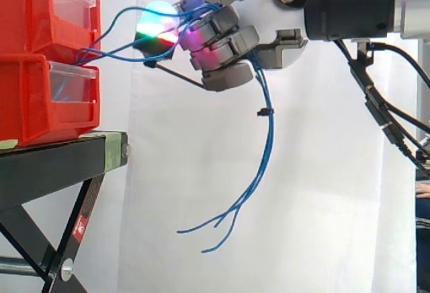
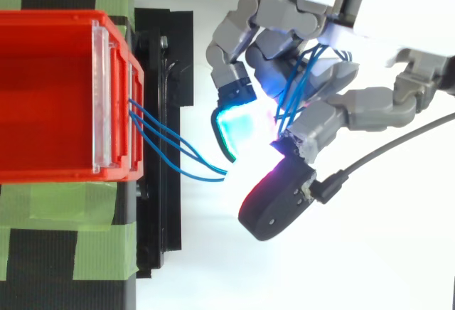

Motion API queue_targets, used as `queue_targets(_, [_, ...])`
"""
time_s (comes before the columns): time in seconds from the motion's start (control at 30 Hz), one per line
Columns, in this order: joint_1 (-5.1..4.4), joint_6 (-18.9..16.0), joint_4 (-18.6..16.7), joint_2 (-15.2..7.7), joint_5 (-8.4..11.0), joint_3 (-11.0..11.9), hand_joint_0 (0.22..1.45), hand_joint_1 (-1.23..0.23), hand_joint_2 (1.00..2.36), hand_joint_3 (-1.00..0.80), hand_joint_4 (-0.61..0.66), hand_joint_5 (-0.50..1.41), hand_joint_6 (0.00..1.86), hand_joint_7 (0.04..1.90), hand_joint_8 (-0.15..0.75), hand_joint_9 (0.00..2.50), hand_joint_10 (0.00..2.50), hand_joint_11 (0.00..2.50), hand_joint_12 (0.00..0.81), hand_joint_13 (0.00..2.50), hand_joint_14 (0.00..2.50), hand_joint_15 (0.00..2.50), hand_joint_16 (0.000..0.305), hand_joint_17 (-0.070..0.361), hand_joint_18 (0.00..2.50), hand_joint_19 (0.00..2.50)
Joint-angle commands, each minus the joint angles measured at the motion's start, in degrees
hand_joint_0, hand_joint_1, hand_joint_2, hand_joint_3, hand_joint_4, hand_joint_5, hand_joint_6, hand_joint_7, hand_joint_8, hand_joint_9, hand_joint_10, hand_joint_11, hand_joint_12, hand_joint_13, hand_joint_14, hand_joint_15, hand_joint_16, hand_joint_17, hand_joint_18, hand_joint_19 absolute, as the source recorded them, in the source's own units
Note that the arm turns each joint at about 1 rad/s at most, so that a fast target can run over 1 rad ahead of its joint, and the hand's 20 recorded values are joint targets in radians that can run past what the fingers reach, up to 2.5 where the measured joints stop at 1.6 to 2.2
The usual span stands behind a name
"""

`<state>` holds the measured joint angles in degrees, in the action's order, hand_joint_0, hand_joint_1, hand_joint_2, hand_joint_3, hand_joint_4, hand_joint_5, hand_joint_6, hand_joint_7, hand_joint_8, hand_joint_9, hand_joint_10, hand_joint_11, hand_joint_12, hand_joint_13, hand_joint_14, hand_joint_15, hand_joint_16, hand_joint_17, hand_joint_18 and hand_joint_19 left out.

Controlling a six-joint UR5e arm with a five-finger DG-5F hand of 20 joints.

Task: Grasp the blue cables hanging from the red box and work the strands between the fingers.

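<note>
Near the red box (image 1: 33, 71), the blue cables (image 1: 270, 138) led out from its front are gripped among the curled fingers of the hand (image 1: 225, 48), evidently so that the strands can be worked between them.

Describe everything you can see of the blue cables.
The blue cables are several thin, smooth, plastic-looking strands. They leave the front of the red bins, sag in loose curves across the gap, and thread between the curled fingers of the robot hand, which grips them. Below it they hang free, bunched together by a small black tie, then curve back toward the bins and fan out into separate loose ends that touch nothing.
</note>
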<state>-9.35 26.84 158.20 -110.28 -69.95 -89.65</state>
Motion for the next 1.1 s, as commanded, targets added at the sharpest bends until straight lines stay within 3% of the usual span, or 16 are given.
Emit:
queue_targets(0.0, [0.03, -0.3, 0.09, -0.64, 0.07, 0.0, 0.58, -0.73, 1.0, -1.0, 0.31, -0.36, 1.05, 1.05, 0.35, 0.91, 2.5, 1.99, 0.431, 1.02, 2.5, 1.29, 0.063, 0.142, 1.39, 1.65])
queue_targets(0.4, [-0.23, 0.23, -2.28, -1.25, 0.43, 0.0, 0.57, -0.77, 1.0, -1.0, 0.31, -0.39, 1.03, 1.05, 0.35, 0.91, 2.5, 1.99, 0.431, 1.02, 2.5, 1.29, 0.063, 0.142, 1.39, 1.65])
queue_targets(0.53, [-0.41, 0.23, -2.28, -1.25, 0.43, 0.0, 0.75, -0.79, 1.0, -1.0, 0.27, -0.39, 1.04, 1.12, 0.35, 0.91, 2.5, 1.99, 0.431, 1.02, 2.5, 1.29, 0.063, 0.142, 1.39, 1.65])
queue_targets(0.67, [-0.49, 0.14, -2.28, -1.25, 0.51, 0.0, 0.88, -0.78, 1.0, -1.0, 0.26, -0.4, 1.26, 1.09, 0.35, 0.91, 2.5, 1.99, 0.431, 1.02, 2.5, 1.29, 0.063, 0.142, 1.39, 1.65])
queue_targets(0.7, [-0.49, 0.14, -2.28, -1.25, 0.51, 0.0, 0.91, -0.76, 1.0, -0.95, 0.27, -0.39, 1.33, 1.08, 0.35, 0.91, 2.5, 1.99, 0.431, 1.02, 2.5, 1.29, 0.063, 0.142, 1.39, 1.65])
queue_targets(0.73, [-0.49, 0.14, -2.28, -1.16, 0.51, 0.0, 0.95, -0.8, 1.01, -0.83, 0.29, -0.25, 1.16, 1.14, 0.35, 0.91, 2.5, 1.99, 0.431, 1.02, 2.5, 1.29, 0.063, 0.142, 1.39, 1.65])
queue_targets(0.97, [-0.49, 0.14, -2.19, -1.16, 0.51, 0.0, 1.12, -0.73, 1.01, -0.52, 0.29, -0.21, 1.28, 1.06, 0.35, 0.91, 2.5, 1.99, 0.431, 1.02, 2.5, 1.29, 0.063, 0.142, 1.39, 1.65])
queue_targets(1.07, [-0.49, 0.14, -2.19, -1.25, 0.51, 0.0, 1.2, -0.66, 1.01, -0.43, 0.27, -0.07, 1.2, 1.11, 0.35, 0.91, 2.5, 1.99, 0.431, 1.02, 2.5, 1.29, 0.063, 0.142, 1.39, 1.65])
